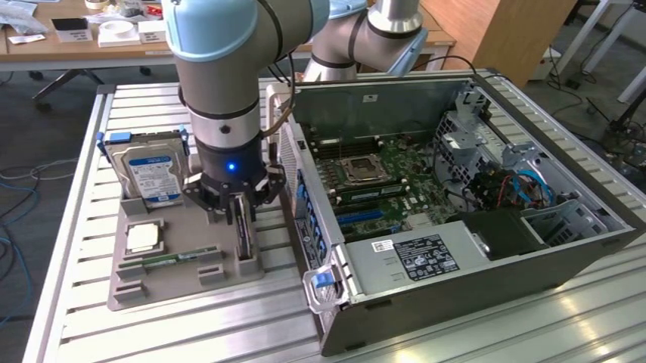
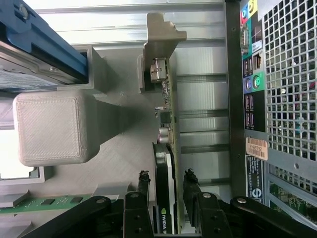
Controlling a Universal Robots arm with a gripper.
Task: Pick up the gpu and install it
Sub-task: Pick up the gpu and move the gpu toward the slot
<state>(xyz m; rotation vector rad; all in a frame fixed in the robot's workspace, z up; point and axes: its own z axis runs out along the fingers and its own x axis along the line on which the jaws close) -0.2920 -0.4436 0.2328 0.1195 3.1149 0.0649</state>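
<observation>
Green-board gpu [image 2: 171, 99], upright on edge in grey holder [image 1: 172, 291]; gripper [image 2: 167, 174] spread astride it, fingers [image 2: 143, 186] just clear. Best gripped centred on cooler [image 2: 162, 166], square, untilted.

The gripper [image 2: 166, 177] straddles the gpu [image 2: 165, 156], which stands on edge in a grey holder [image 2: 119, 158] (a gap shows at each finger); the computer case's port panel [image 2: 252, 89] lies nearby.
</observation>
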